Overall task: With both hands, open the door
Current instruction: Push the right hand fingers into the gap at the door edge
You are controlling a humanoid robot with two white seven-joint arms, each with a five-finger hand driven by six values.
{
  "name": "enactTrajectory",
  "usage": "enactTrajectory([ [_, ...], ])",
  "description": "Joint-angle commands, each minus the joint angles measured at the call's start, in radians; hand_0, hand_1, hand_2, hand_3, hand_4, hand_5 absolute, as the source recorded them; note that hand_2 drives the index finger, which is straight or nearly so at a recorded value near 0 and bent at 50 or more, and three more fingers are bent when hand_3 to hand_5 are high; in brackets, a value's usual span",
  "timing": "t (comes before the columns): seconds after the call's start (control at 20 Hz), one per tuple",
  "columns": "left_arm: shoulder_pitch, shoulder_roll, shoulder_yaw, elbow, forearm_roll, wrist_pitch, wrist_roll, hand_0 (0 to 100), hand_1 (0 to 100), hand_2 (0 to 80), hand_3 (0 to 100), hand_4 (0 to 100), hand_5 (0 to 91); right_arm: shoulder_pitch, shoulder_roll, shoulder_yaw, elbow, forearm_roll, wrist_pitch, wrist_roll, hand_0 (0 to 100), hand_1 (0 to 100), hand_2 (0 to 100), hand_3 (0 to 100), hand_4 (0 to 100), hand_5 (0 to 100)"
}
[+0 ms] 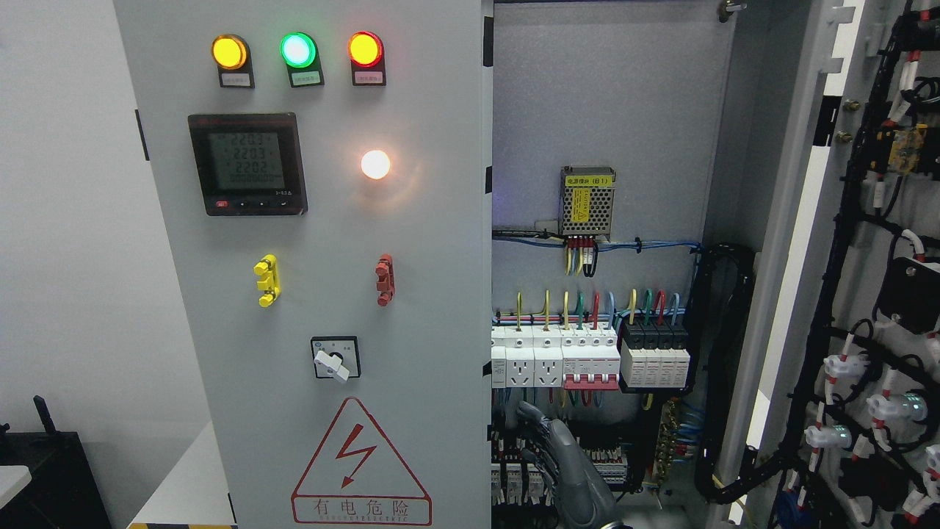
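Observation:
The grey cabinet's left door (330, 220) stands closed and carries three lit indicator lamps, a digital meter (247, 163) and a rotary switch (335, 358). The right door (859, 242) is swung wide open to the right, its inner face covered with black wiring. My right hand (545, 441), grey-gloved, rises from the bottom edge right of the middle. It sits in the open half, just right of the left door's free edge (490, 294). Its fingers (530, 413) are stretched out and relaxed, holding nothing. No left arm shows.
Inside the cabinet are a power supply (587, 200), rows of breakers and sockets (587, 358), and coloured wires. A red and white electric hazard triangle (360, 463) marks the left door's lower part. A white wall lies to the left, with a dark object (44, 470) at the lower left.

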Motion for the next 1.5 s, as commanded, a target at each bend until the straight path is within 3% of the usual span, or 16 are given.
enactTrajectory([
  [0.0,0.000,0.000,0.000,0.000,0.000,0.000,-0.001,0,0,0.0,0,3,0.0,-0.015,-0.038,0.024,0.001,-0.045,0.001,0.000,0,0,0,0,0,0],
  [1.45,0.000,0.000,0.000,0.000,0.000,0.001,-0.001,0,0,0.0,0,3,0.0,-0.061,-0.066,0.133,-0.009,-0.078,-0.002,0.004,0,0,0,0,0,0],
])
